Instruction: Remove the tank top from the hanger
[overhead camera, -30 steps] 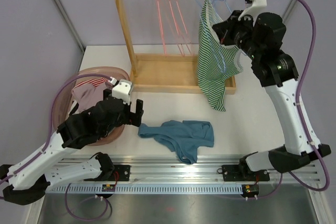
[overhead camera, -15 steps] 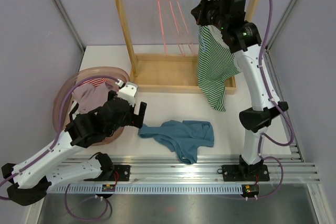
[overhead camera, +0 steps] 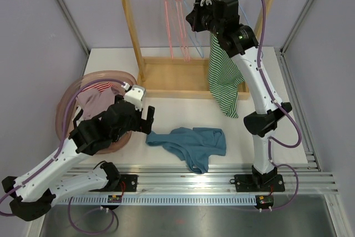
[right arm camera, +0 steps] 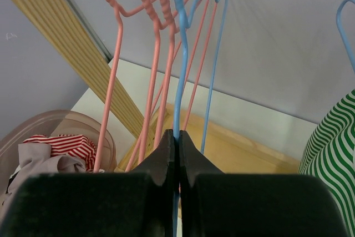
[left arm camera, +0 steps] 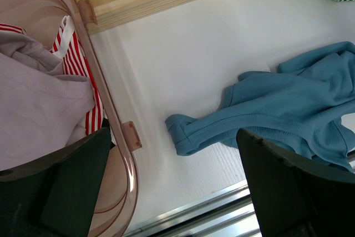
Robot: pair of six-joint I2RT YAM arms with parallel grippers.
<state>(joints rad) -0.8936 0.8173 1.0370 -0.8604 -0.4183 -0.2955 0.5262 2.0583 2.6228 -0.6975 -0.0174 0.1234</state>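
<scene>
The green-and-white striped tank top (overhead camera: 224,79) hangs at the right end of the wooden rack; its top is hidden behind my right arm. In the right wrist view it shows at the right edge (right arm camera: 333,154), under a blue hook (right arm camera: 339,29). My right gripper (overhead camera: 192,21) (right arm camera: 177,135) is shut on the wire of a blue hanger (right arm camera: 176,54) (overhead camera: 193,41), just left of the tank top and beside the pink hangers. My left gripper (overhead camera: 145,120) (left arm camera: 173,134) stands open well above the table and holds nothing.
Pink hangers (overhead camera: 175,15) hang from the wooden rack (overhead camera: 130,26). A blue garment (overhead camera: 191,142) (left arm camera: 288,109) lies on the table in front. A pink basket (overhead camera: 69,95) (left arm camera: 105,104) holding clothes stands at the left. A metal rail (overhead camera: 194,178) runs along the near edge.
My right gripper swung left along the rack, from in front of the tank top to beside the pink hangers, taking a blue hanger with it. The tank top still hangs. The left arm barely shifted.
</scene>
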